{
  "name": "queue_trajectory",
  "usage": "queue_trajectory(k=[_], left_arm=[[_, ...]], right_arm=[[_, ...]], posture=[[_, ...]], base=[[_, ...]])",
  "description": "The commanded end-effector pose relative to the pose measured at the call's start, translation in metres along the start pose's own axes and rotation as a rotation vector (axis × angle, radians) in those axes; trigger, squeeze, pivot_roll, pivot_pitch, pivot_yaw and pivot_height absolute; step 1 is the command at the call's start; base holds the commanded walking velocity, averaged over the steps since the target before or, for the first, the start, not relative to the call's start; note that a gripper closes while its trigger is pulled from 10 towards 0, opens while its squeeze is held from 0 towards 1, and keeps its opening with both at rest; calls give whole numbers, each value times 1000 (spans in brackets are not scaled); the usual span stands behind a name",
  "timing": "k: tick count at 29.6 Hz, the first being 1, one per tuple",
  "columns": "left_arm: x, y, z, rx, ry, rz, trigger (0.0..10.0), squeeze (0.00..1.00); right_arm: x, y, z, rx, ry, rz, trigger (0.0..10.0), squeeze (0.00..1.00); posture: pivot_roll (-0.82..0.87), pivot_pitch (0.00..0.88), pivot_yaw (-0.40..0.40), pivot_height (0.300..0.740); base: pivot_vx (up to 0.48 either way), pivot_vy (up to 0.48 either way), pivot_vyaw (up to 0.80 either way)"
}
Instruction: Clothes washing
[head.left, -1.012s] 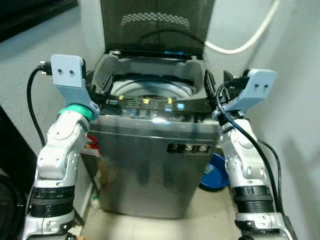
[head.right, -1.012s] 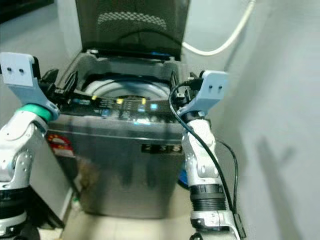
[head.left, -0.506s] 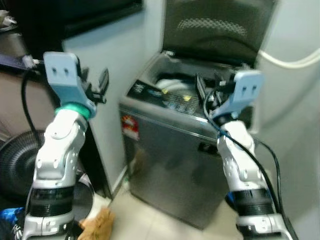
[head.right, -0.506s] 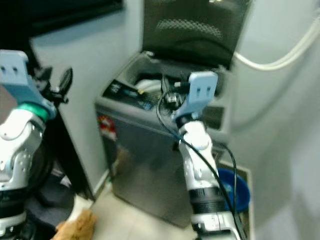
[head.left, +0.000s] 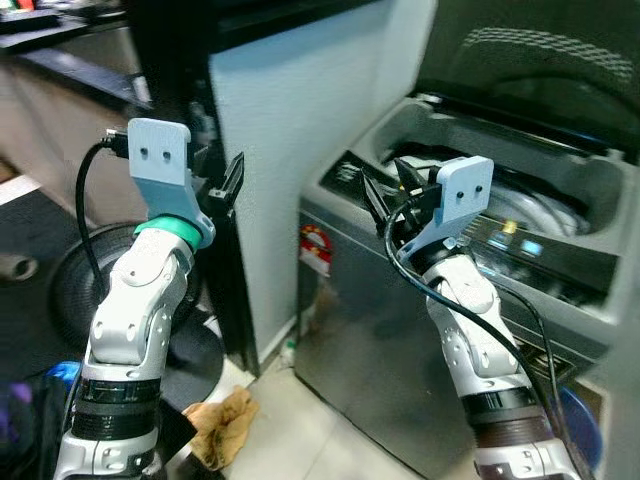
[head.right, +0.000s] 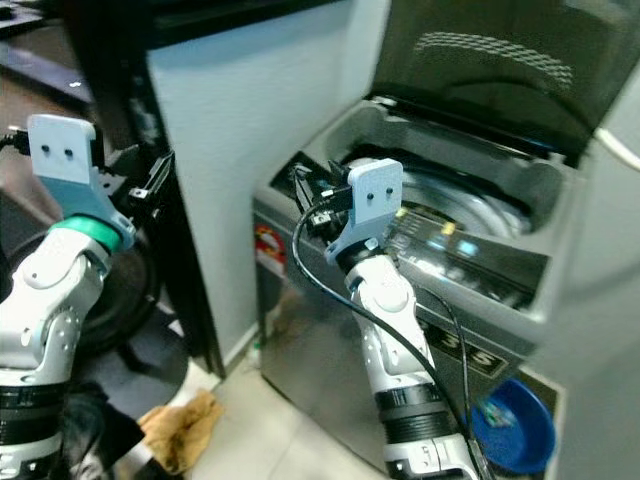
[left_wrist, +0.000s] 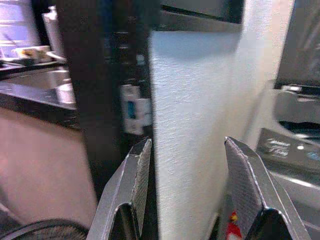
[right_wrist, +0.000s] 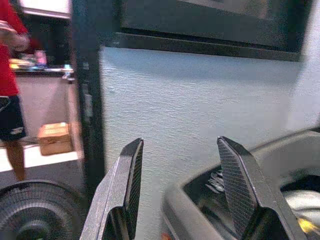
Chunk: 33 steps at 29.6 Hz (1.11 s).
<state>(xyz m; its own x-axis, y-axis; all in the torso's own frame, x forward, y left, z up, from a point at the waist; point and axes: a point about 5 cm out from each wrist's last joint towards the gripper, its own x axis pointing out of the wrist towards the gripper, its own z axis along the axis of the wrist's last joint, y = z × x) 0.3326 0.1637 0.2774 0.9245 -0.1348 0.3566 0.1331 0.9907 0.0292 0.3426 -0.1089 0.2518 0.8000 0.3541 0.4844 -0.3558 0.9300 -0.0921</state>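
A grey top-loading washing machine stands at the right with its dark lid raised and its steel drum showing. A crumpled tan cloth lies on the floor tiles by the washer's left corner. My left gripper is held up open in front of a white wall panel, with nothing between its fingers. My right gripper is raised open over the washer's left front corner, also empty, its fingers spread wide.
A dark post borders the white panel, with a floor fan low on the left. A blue basin sits on the floor right of the washer. In the right wrist view a person in a red shirt stands far off near a cardboard box.
The camera has swung left, so the washer slid from the middle to the right of the picture. Wall panel, fan and floor cloth now show more fully. Both grippers stay raised and open.
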Motion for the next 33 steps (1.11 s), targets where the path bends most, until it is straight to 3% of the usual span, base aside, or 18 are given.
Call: queue_trajectory(k=[1, 10, 17, 24, 33], left_arm=[[-2, 0, -6, 5, 22, -2, 10000, 0], [-7, 2, -20, 20, 66, 4, 10000, 0], [-21, 6, -53, 68, 181, 17, 10000, 0], [-27, 6, -64, 83, 219, 16, 10000, 0], [-27, 6, -67, 96, 221, 18, 10000, 0]], right_arm=[[-3, 0, -2, 2, 7, 0, 10000, 0], [-8, -3, -12, 25, 44, -6, 10000, 0], [-35, -28, -48, 79, 182, -182, 10000, 0], [-45, -31, -59, 87, 224, -208, 10000, 0], [-47, -30, -64, 93, 236, -208, 10000, 0]], posture=[[82, 7, 40, 740], [82, 7, 40, 740], [78, 12, 38, 740], [76, 14, 41, 740], [78, 11, 43, 740]], base=[[0, 0, 775], [0, 0, 769], [0, 0, 751], [0, 0, 750], [0, 0, 750]])
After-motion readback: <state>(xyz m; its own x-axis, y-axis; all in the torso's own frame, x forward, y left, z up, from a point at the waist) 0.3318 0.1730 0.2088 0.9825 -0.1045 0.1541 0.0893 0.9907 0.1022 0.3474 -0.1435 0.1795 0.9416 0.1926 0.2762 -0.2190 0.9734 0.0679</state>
